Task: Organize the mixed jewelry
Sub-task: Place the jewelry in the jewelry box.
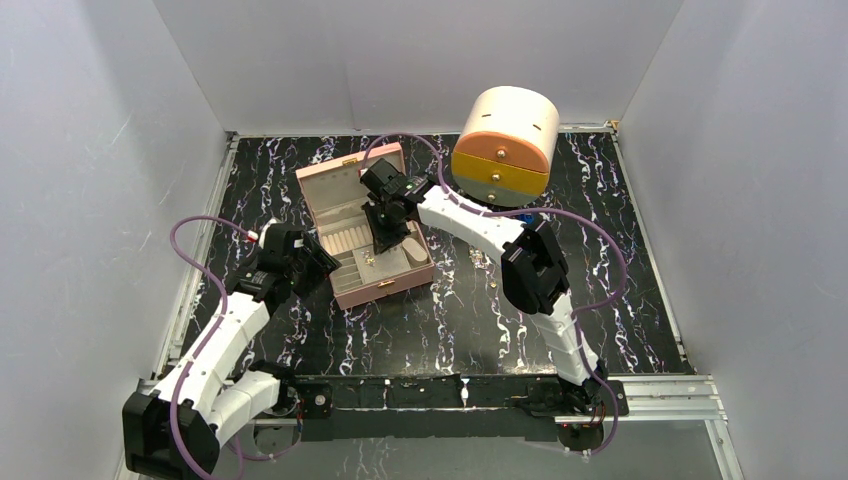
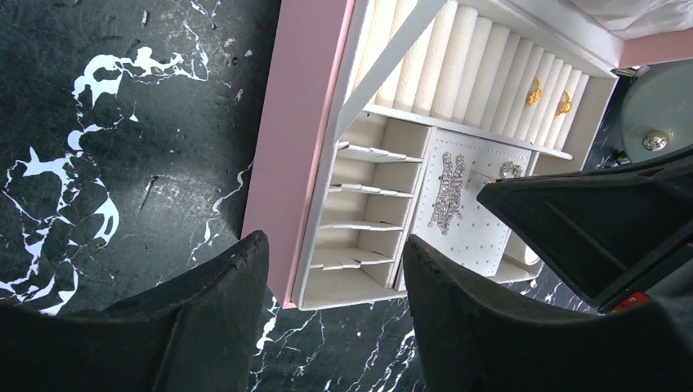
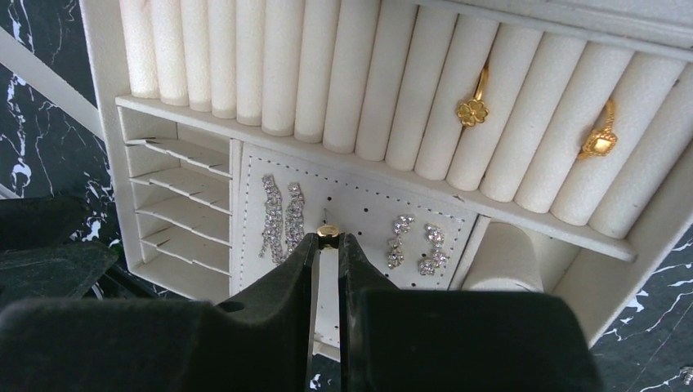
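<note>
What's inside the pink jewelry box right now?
Two gold rings sit in the ring rolls; two pairs of crystal earrings lie on the perforated panel. The right arm's jaws, pinching a gold stud, cover the panel's near part; anything there is hidden.

The right gripper [image 3: 328, 245] points down from its outstretched arm, pinching a gold stud [image 3: 328, 232]; the left gripper [image 2: 333, 253] hangs with jaws apart.

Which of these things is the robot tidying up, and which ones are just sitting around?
Part of the job:
- gold stud, pinched in the right gripper
- gold flower ring and gold square ring, in the rolls
- sparkly earrings, on the pad
- pink box, holding them all

Just sitting around:
- round drawer tub, drawers closed, no gripper on it
</note>
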You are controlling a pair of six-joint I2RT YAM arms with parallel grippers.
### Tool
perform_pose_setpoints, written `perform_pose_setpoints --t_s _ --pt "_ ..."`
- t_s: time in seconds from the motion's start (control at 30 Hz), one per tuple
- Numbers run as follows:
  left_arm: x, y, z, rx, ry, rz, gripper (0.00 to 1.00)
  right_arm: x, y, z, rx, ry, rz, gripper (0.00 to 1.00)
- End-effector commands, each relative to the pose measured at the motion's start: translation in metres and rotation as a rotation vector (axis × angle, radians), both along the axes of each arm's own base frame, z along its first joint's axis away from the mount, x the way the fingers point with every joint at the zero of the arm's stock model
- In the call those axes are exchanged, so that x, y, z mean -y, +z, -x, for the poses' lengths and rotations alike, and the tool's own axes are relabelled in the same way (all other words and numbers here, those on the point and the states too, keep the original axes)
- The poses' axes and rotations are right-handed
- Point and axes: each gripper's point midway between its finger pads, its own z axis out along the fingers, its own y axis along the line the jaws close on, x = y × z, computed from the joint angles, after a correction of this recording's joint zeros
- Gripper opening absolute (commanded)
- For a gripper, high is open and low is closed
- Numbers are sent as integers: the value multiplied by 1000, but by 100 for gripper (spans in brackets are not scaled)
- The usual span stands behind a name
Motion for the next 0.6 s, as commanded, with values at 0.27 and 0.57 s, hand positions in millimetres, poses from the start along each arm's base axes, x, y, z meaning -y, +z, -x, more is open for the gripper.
perform_pose_setpoints --t_s 0.27,0.57 --pt "-8 -1 0 4 14 -41 58 -9 12 -17 68 -39 -39 13" --pt "-8 -3 1 -1 10 -44 58 -7 8 -9 37 -27 -34 13"
